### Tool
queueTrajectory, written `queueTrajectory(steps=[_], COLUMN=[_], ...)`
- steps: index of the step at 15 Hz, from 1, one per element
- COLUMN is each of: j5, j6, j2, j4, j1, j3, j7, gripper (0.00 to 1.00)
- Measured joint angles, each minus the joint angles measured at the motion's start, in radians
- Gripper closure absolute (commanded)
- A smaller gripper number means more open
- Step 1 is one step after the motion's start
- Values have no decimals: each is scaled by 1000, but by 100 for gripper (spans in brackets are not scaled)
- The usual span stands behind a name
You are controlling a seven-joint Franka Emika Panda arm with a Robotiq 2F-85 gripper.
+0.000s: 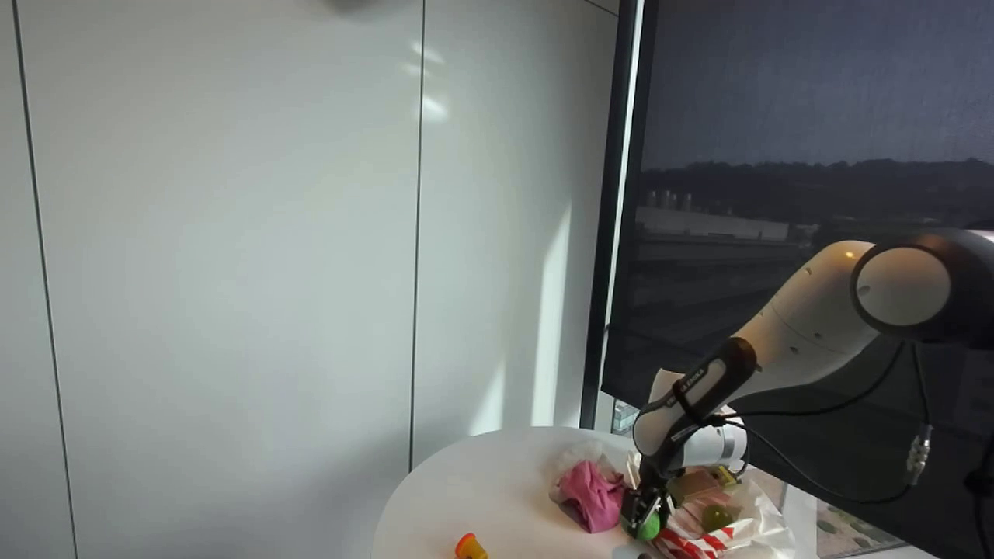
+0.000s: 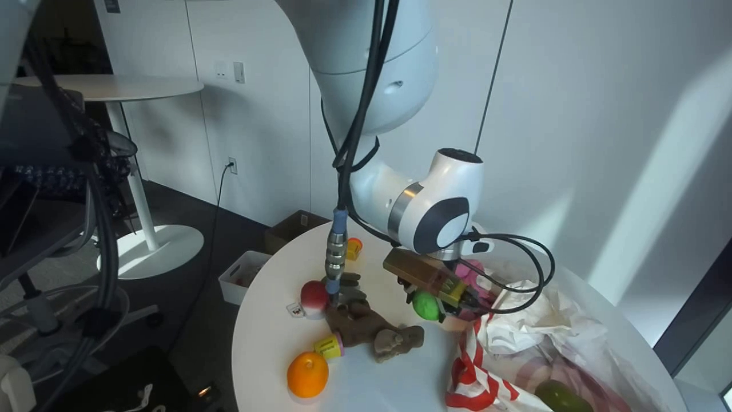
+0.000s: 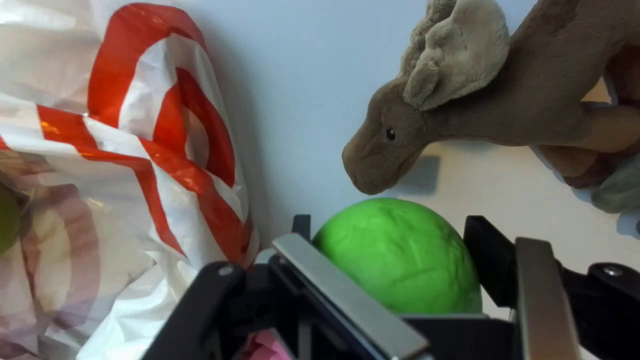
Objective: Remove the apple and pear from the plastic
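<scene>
My gripper (image 3: 392,245) is shut on a bright green wrinkled ball (image 3: 395,260), with a finger against each side. The gripper (image 1: 643,522) and the green ball (image 2: 426,306) show in both exterior views beside the bag; I cannot tell if the ball touches the table. The plastic bag (image 2: 474,377), white and red, lies crumpled at the table's edge. An olive-green fruit (image 2: 563,396), perhaps the pear, is behind its clear film; it also shows in the wrist view (image 3: 7,220). A red apple-like fruit (image 2: 314,296) sits on the table outside the bag.
A brown moose plush (image 3: 385,145) lies near the ball. An orange (image 2: 307,375) and a yellow tub (image 2: 329,347) stand by the plush. An orange-yellow cup (image 2: 354,248) is at the far edge. Pink cloth (image 1: 590,497) lies by the gripper.
</scene>
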Motion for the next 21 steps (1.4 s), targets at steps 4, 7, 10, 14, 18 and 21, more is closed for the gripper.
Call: queueTrajectory(steps=[4,7,10,14,18,21], j5=[-73,-73,-67,-27,39,72], j6=[201,270,326,409,408,399], j2=[128,205,212,130,34,25], j4=[32,67,72,34,-1,2], j1=[92,112,103,69,-23,-76], j3=[-26,-38,-33,-56,-99,-146], j7=[52,66,74,128,161,201], gripper=[5,0,0,0,0,0])
